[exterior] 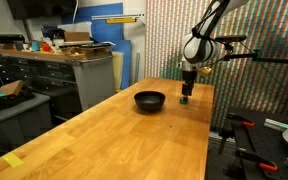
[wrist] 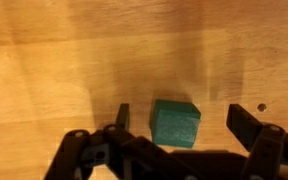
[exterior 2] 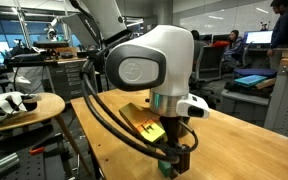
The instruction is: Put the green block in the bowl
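The green block [wrist: 175, 122] is a small green cube lying on the wooden table, seen in the wrist view between my two fingers. My gripper [wrist: 184, 118] is open; the left and right fingers stand about equally far from the block. In an exterior view my gripper [exterior: 187, 98] is low over the table, just right of the black bowl [exterior: 150, 100]. In an exterior view my gripper [exterior 2: 176, 157] is seen from close up; the bowl is hidden there.
The long wooden table [exterior: 114, 140] has its right edge close to my gripper. A patterned wall [exterior: 174, 40] stands behind. A yellow tag [exterior: 14, 161] lies at the table's near left corner. Cabinets [exterior: 54, 75] stand on the left.
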Controlling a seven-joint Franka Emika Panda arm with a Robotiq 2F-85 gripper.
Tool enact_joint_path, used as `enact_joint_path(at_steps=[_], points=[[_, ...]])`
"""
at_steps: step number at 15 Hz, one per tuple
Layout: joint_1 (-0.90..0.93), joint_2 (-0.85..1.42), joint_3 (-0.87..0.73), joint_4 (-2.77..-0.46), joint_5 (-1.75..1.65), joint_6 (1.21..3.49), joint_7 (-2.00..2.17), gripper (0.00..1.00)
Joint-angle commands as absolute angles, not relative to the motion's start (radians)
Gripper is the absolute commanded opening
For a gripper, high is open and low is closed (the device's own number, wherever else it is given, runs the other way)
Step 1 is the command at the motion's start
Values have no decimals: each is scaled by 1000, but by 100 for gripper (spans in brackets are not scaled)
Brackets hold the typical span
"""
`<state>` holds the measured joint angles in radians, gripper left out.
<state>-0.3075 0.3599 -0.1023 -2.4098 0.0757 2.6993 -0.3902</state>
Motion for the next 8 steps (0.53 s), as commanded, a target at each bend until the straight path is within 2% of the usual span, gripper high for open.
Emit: enact_joint_path(at_steps=[1,2,3,8], points=[[-355,411,-70,-2361,113,2703,-429,100],[-361,420,-67,-2354,114,2703,-430,100],[-365,427,-65,-2349,112,2702,-430,82],[-375,431,-51,-2345,104,2706,-433,40]])
